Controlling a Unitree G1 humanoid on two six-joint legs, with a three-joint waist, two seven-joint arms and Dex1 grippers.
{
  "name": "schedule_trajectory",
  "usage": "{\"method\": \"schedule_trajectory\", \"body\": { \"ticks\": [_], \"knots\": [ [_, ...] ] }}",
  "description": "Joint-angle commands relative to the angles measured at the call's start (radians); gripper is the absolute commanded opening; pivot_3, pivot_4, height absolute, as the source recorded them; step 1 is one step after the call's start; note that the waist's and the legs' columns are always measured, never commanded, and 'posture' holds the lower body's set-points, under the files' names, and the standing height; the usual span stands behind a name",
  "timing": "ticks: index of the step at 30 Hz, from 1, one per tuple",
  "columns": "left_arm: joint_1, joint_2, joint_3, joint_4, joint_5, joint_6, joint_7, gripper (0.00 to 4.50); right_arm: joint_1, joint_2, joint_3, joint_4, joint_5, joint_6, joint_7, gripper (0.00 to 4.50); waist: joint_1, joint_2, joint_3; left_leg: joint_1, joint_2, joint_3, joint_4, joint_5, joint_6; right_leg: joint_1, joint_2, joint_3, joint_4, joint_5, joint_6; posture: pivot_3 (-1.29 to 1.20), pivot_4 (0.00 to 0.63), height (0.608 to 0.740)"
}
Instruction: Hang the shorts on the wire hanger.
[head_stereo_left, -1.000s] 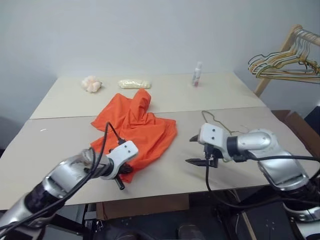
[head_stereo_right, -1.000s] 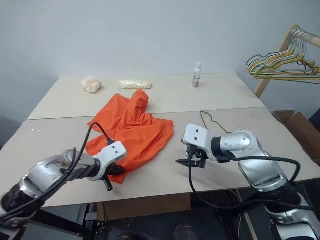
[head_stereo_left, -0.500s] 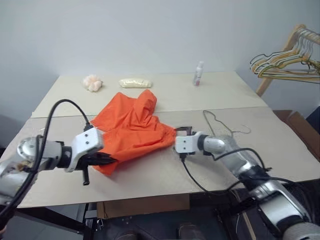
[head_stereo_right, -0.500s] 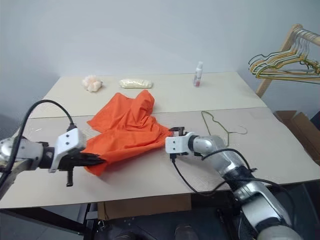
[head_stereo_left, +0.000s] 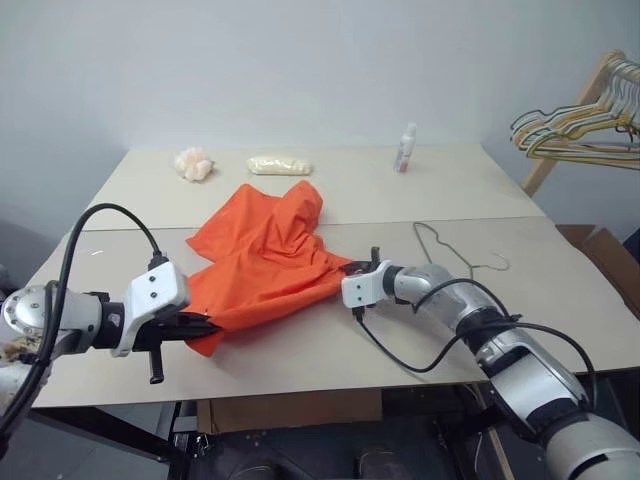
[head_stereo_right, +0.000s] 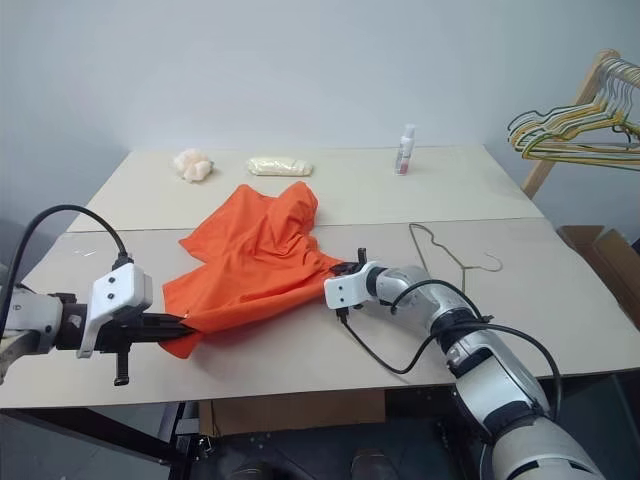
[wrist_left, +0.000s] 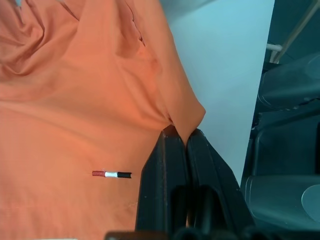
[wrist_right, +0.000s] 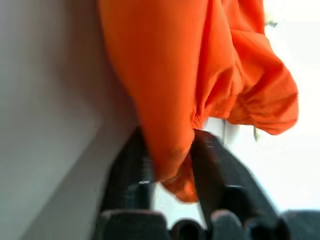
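The tabletop (head_stereo_left: 330, 195) carries the shorts (head_stereo_left: 262, 252), spread in rumpled folds near its middle, the near edge lifted off the surface at two points. The left tool (head_stereo_left: 203, 327) is clenched on the near left corner of the shorts, cloth squeezed between its two black fingers (wrist_left: 165, 165). The right tool (head_stereo_right: 350, 268) grips the right edge of the shorts, fabric bunched between its fingers (wrist_right: 212, 165). The wire hanger (head_stereo_left: 452, 253) lies flat on the tabletop just right of the right tool. At the far edge stand a small bottle (head_stereo_left: 405, 149), a pale packet (head_stereo_left: 279, 165) and a peach-coloured lump (head_stereo_left: 194, 163)
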Motion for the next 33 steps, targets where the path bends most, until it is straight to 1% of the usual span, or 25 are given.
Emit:
{"method": "schedule_trajectory", "body": {
  "ticks": [1,2,3,6,10,12,14,15,18,22,24,25,27,28,30,31,32,33],
  "knots": [
    [-0.016,-0.004,0.010,0.011,0.017,-0.046,-0.008,0.00,-0.003,-0.053,-0.053,-0.055,0.048,-0.057,0.036,0.04,-0.003,0.000,0.000,0.000,0.000,0.000,0.000,0.000,0.000,0.000,0.000,0.000,0.000,0.000,0.000,-0.02,0.000,0.740],
    [-0.016,-0.002,0.000,0.022,0.030,-0.068,-0.016,0.00,0.008,-0.079,-0.063,-0.082,0.062,-0.065,0.057,0.04,-0.002,0.000,0.000,0.000,0.000,0.000,0.000,0.000,0.000,0.000,0.000,0.000,0.000,0.000,0.000,-0.02,0.000,0.740],
    [-0.016,0.000,-0.012,0.036,0.048,-0.098,-0.026,0.00,0.027,-0.117,-0.074,-0.131,0.090,-0.065,0.109,0.04,-0.001,0.000,0.000,0.000,0.000,0.000,0.000,0.000,0.000,0.000,0.000,0.000,0.000,0.000,0.000,-0.03,0.000,0.740],
    [-0.011,0.004,-0.043,0.081,0.103,-0.210,-0.066,0.00,0.119,-0.261,-0.109,-0.353,0.193,-0.036,0.293,0.04,0.006,0.000,0.000,-0.002,0.000,0.000,0.000,0.000,0.001,0.000,-0.001,0.000,0.000,0.000,0.000,-0.06,0.000,0.740],
    [-0.024,0.016,-0.083,0.142,0.145,-0.336,-0.143,0.00,0.294,-0.499,-0.161,-0.731,0.461,0.137,0.603,0.04,0.016,0.000,0.000,-0.004,0.001,0.000,0.000,-0.001,0.001,-0.002,0.000,-0.001,-0.003,0.000,0.000,-0.10,0.000,0.740],
    [-0.032,0.025,-0.104,0.177,0.160,-0.407,-0.197,0.00,0.361,-0.570,-0.189,-0.863,0.573,0.233,0.688,0.04,0.016,0.001,0.000,-0.002,0.001,0.001,0.001,-0.001,0.002,-0.001,0.000,0.000,-0.005,-0.001,-0.001,-0.12,0.000,0.740],
    [-0.045,0.033,-0.128,0.208,0.170,-0.468,-0.251,0.00,0.402,-0.597,-0.213,-0.945,0.648,0.319,0.730,0.04,0.008,0.001,0.000,0.001,0.003,0.004,0.000,-0.001,0.002,0.001,0.001,0.001,-0.005,-0.001,-0.002,-0.14,0.000,0.740],
    [-0.054,0.034,-0.140,0.221,0.171,-0.489,-0.277,0.00,0.411,-0.597,-0.221,-0.964,0.658,0.344,0.737,0.04,0.003,0.001,0.000,0.002,0.004,0.005,0.001,-0.001,0.002,0.001,0.002,0.001,-0.005,-0.001,-0.002,-0.14,0.000,0.740],
    [-0.087,0.034,-0.170,0.253,0.170,-0.531,-0.338,0.00,0.407,-0.567,-0.235,-0.962,0.613,0.373,0.714,0.04,-0.011,0.001,0.000,0.008,0.006,0.006,0.000,-0.001,0.002,0.006,0.003,0.002,-0.005,-0.002,-0.003,-0.16,0.000,0.740],
    [-0.192,0.008,-0.205,0.319,0.166,-0.537,-0.374,0.00,0.336,-0.491,-0.264,-0.883,0.596,0.423,0.670,0.04,-0.018,0.001,0.000,0.010,0.007,0.008,0.001,-0.002,0.003,0.009,0.004,0.002,-0.006,-0.002,-0.003,-0.18,0.000,0.740],
    [-0.320,-0.040,-0.219,0.409,0.177,-0.522,-0.345,0.00,0.251,-0.429,-0.283,-0.809,0.588,0.458,0.624,0.04,-0.024,0.001,0.000,0.010,0.007,0.008,0.001,-0.002,0.003,0.009,0.004,0.002,-0.005,-0.002,-0.003,-0.18,0.000,0.740],
    [-0.429,-0.081,-0.235,0.485,0.207,-0.493,-0.297,0.00,0.180,-0.385,-0.288,-0.741,0.557,0.469,0.574,0.04,-0.025,0.000,0.001,0.011,0.006,0.008,0.002,-0.002,0.003,0.010,0.004,0.001,-0.005,-0.002,-0.003,-0.17,0.000,0.740],
    [-0.701,-0.197,-0.270,0.722,0.324,-0.500,-0.126,0.00,-0.008,-0.272,-0.292,-0.534,0.464,0.480,0.404,0.04,-0.028,-0.001,0.001,0.013,0.005,0.006,0.002,-0.002,0.003,0.013,0.004,0.000,-0.005,-0.002,-0.002,-0.17,0.000,0.740],
    [-0.813,-0.244,-0.283,0.836,0.379,-0.518,-0.047,0.00,-0.086,-0.225,-0.295,-0.438,0.430,0.486,0.330,0.04,-0.031,-0.001,0.001,0.014,0.004,0.004,0.003,-0.001,0.003,0.014,0.004,-0.001,-0.005,-0.002,-0.002,-0.17,0.000,0.740],
    [-1.106,-0.349,-0.299,1.157,0.504,-0.562,0.243,0.00,-0.284,-0.118,-0.299,-0.185,0.350,0.500,0.084,0.04,-0.042,-0.002,0.001,0.014,0.002,0.001,0.003,-0.001,0.002,0.015,0.003,-0.002,-0.004,-0.002,-0.002,-0.16,0.000,0.740],
    [-1.243,-0.391,-0.301,1.312,0.555,-0.586,0.410,0.00,-0.377,-0.075,-0.299,-0.061,0.311,0.491,-0.046,0.04,-0.049,-0.003,0.001,0.012,0.000,-0.001,0.002,0.000,0.001,0.012,0.001,-0.002,-0.004,-0.001,-0.002,-0.16,0.000,0.740],
    [-1.367,-0.420,-0.305,1.449,0.605,-0.633,0.598,0.00,-0.469,-0.031,-0.319,0.056,0.297,0.474,-0.192,0.04,-0.057,-0.003,0.001,0.009,0.000,-0.002,0.002,0.001,-0.002,0.010,0.000,-0.003,0.001,-0.001,-0.002,-0.16,0.000,0.740],
    [-1.443,-0.436,-0.309,1.541,0.638,-0.674,0.716,0.00,-0.528,-0.003,-0.333,0.138,0.291,0.453,-0.285,0.04,-0.070,-0.004,0.001,0.002,-0.001,-0.003,0.003,0.005,-0.008,0.003,-0.001,-0.004,0.003,-0.001,-0.002,-0.16,0.000,0.740]
  ]
}}
